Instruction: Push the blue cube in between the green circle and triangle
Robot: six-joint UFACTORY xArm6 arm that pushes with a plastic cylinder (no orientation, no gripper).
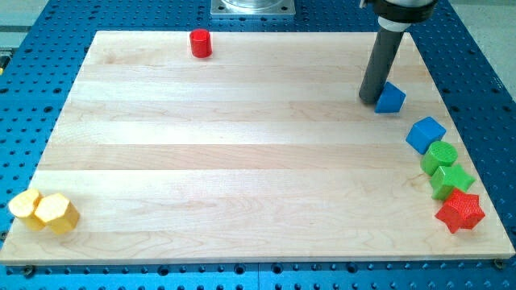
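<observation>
My tip rests on the wooden bench near its far right corner. The arm ends in a plain dark rod rather than a claw, so it has no open or closed state and grips nothing.

A small blue block, which looks like a triangle, sits at 3 o'clock from the tip and touches the rod.

The blue cube lies at about 4 o'clock from the tip, apart from it, close to the bench's right edge. It is between the small blue block, at its 10 o'clock, and the green circle, just beside it at its 5 o'clock; I cannot tell if cube and circle touch.

Below the circle a second green block, its shape unclear, presses against it, and a red star sits at that block's 6 o'clock, touching it.

A red cylinder stands alone at the bench's far edge, left of centre. Two yellow blocks sit touching each other at the near left corner, well apart from everything else.
</observation>
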